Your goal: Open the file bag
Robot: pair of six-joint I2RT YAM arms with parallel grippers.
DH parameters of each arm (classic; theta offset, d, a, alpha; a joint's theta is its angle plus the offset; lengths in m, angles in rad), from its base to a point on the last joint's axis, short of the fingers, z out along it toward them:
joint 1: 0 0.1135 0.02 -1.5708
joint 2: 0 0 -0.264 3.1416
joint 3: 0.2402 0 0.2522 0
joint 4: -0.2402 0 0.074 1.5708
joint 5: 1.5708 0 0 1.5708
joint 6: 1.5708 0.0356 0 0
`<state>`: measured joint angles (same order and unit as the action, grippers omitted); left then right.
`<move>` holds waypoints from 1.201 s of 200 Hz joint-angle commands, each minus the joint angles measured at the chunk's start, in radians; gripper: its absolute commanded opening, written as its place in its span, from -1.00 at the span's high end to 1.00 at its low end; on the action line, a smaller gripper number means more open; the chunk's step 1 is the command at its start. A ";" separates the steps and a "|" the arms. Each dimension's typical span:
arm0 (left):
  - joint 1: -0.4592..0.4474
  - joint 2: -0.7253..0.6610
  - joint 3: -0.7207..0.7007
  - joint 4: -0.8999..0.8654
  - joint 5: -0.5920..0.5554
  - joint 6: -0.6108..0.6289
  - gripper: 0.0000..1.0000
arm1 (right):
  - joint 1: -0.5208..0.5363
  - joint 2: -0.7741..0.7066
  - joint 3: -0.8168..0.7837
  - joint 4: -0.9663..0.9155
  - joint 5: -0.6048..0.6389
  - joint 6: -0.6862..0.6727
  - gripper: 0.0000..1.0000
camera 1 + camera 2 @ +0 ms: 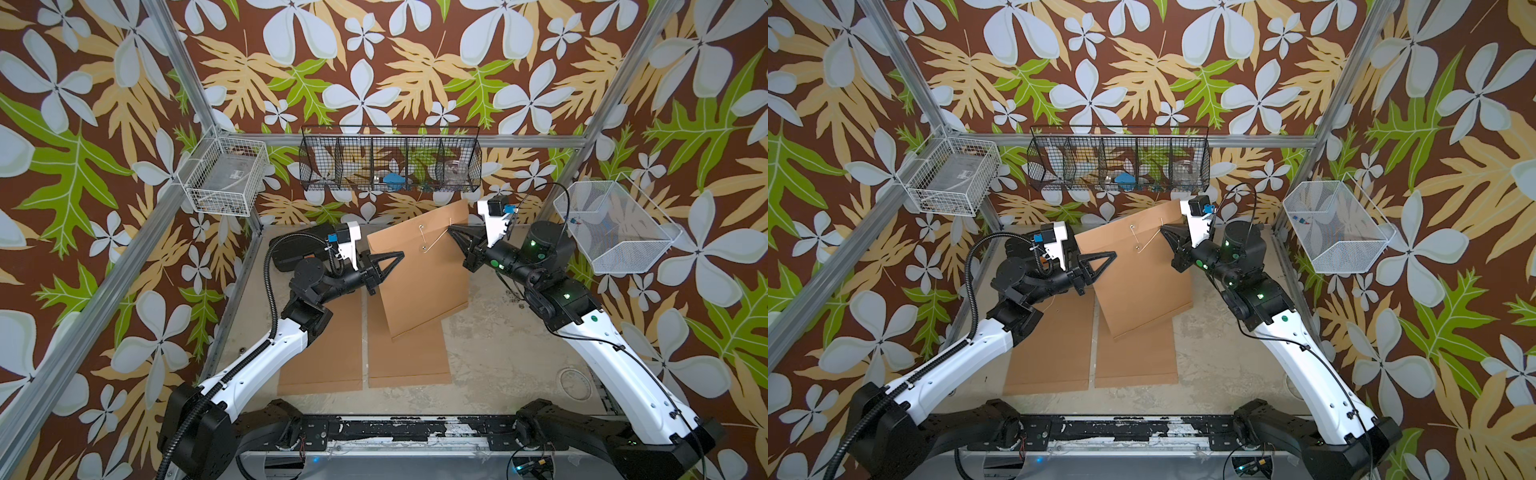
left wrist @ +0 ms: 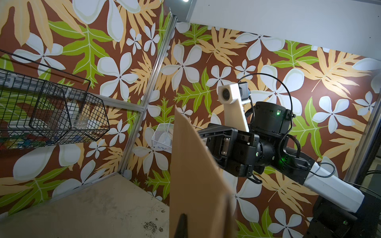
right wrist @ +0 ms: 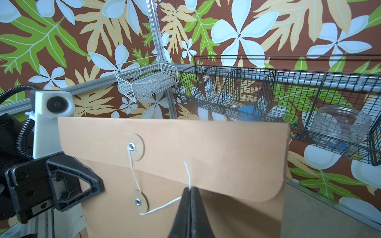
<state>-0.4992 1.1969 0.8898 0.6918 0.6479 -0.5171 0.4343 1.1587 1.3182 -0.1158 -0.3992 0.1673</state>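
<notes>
Tabletop envelope (image 1: 409, 359) partly beneath file bag (image 1: 419, 270)

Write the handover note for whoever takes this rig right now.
Left gripper: jaws shut on the file bag at its edge, holding it raised and tilted.
Right gripper: jaws shut on the white string.
Done: string grasped, drawn out sideways.
Left: the string still hooks round the lower button and the flap is down. Unhook it, then lift the flap.
Two other bags lie flat below.
</notes>
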 commanded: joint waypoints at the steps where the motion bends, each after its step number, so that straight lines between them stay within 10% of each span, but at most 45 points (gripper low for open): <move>1: 0.002 0.000 -0.004 0.005 0.009 0.020 1.00 | 0.001 0.005 0.017 0.027 -0.049 -0.008 1.00; 240: 0.002 0.063 -0.017 0.036 0.013 -0.019 1.00 | 0.137 0.146 0.187 0.049 -0.217 0.020 1.00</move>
<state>-0.4992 1.2545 0.8700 0.6861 0.6559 -0.5289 0.5465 1.2922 1.4845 -0.0902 -0.5797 0.1822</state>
